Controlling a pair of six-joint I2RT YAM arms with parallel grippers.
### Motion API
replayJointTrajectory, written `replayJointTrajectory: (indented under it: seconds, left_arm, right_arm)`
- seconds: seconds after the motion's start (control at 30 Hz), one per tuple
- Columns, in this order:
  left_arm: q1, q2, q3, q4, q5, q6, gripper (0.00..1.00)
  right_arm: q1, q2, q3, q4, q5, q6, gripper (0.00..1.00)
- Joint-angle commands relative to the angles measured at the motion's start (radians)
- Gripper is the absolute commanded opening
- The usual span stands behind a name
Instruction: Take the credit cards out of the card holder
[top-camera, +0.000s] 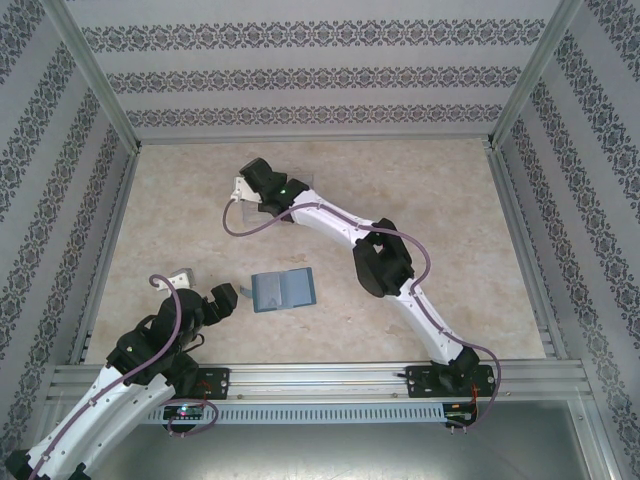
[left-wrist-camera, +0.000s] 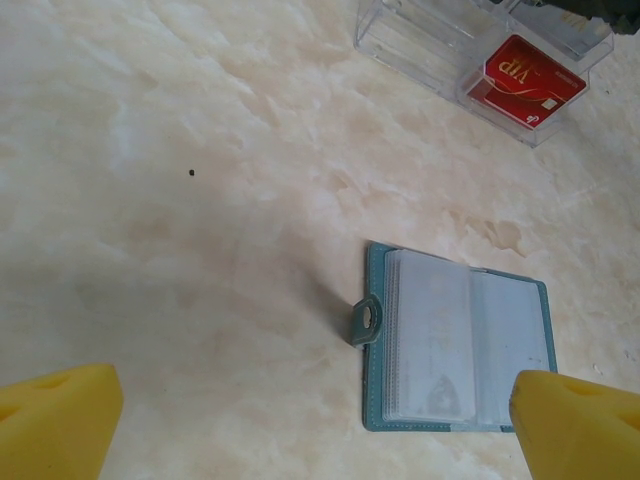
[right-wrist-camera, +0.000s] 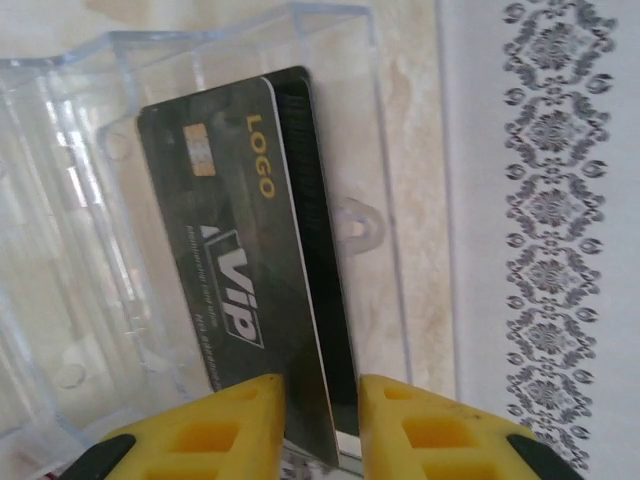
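Left fingers (left-wrist-camera: 55, 420) spread wide above open card holder (left-wrist-camera: 455, 340) on worktop (left-wrist-camera: 200, 200); right fingers (right-wrist-camera: 215, 430) flanking black cards (right-wrist-camera: 240, 280) in clear tray (right-wrist-camera: 60, 200), grip unclear.

**Clear tray (left-wrist-camera: 415, 50) on a marbled desk (left-wrist-camera: 200, 280)**

The see-through plastic tray, split into several compartments, sits toward the far side of the beige desk. A tiny dark speck (left-wrist-camera: 191, 172) marks the surface. Floral-banded walls (top-camera: 300, 80) enclose it, edged by aluminium rails (top-camera: 320, 378).

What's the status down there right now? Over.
Left fingers wide open, near holder. Right fingers parted astride black card in tray. Holder lies open, flat. Nothing on it.
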Motion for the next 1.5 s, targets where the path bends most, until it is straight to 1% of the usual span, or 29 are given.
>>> replayJointTrajectory:
  seconds: [0.0,0.13,0.27,0.43,0.57,0.7,0.8,0.97,1.03,1.13,1.17,1.23,1.3,1.37,1.4,1.47]
  left_arm:
    - [0.009,-0.009,-0.012,-0.009,-0.01,0.004,1.0]
    - [0.009,-0.009,-0.012,-0.01,-0.011,0.004,1.0]
    - [0.01,-0.009,-0.014,-0.003,-0.007,0.006,1.0]
    - [0.01,-0.006,-0.014,0.004,0.002,0.011,1.0]
    - [0.01,-0.004,-0.014,0.016,0.026,0.018,1.0]
    - [0.01,0.008,-0.011,0.046,0.067,0.029,0.99]
    - [0.01,0.035,-0.008,0.092,0.116,0.043,0.9]
    - [0.01,0.139,0.005,0.179,0.188,0.041,0.85]
    - [0.01,0.192,0.015,0.214,0.216,0.04,0.8]
    - [0.007,0.273,0.034,0.258,0.253,0.039,0.78]
    - [0.008,0.296,0.038,0.277,0.267,0.04,0.72]
    - [0.007,0.333,0.045,0.31,0.289,0.039,0.67]
    - [0.005,0.372,0.052,0.338,0.303,0.034,0.59]
    - [0.004,0.402,0.057,0.357,0.313,0.025,0.54]
    - [0.001,0.417,0.059,0.372,0.318,0.022,0.5]
    - [-0.003,0.444,0.056,0.399,0.326,0.014,0.49]
  right_arm:
    - [-0.009,0.019,0.045,0.074,0.076,0.032,0.28]
    - [-0.005,0.012,0.044,0.071,0.067,0.047,0.3]
    - [0.006,-0.028,-0.003,0.075,0.06,0.067,0.31]
    - [0.01,-0.124,-0.096,0.087,0.047,0.16,0.32]
    - [0.019,-0.23,-0.215,0.091,0.036,0.233,0.32]
    - [0.041,-0.387,-0.403,0.121,0.02,0.322,0.31]
    - [0.047,-0.527,-0.572,0.145,-0.026,0.447,0.3]
    - [0.044,-0.718,-0.794,0.124,-0.128,0.707,0.29]
    - [0.042,-0.784,-0.882,0.125,-0.178,0.817,0.27]
    - [0.04,-0.87,-0.996,0.106,-0.268,0.96,0.24]
    - [0.038,-0.899,-1.039,0.116,-0.304,1.003,0.22]
    - [0.035,-0.933,-1.116,0.137,-0.383,1.074,0.16]
    - [0.029,-0.948,-1.182,0.156,-0.469,1.132,0.07]
    - [0.027,-0.942,-1.227,0.17,-0.525,1.178,0.04]
    - [0.026,-0.934,-1.249,0.184,-0.547,1.195,0.0]
    - [0.024,-0.918,-1.296,0.223,-0.579,1.223,0.0]
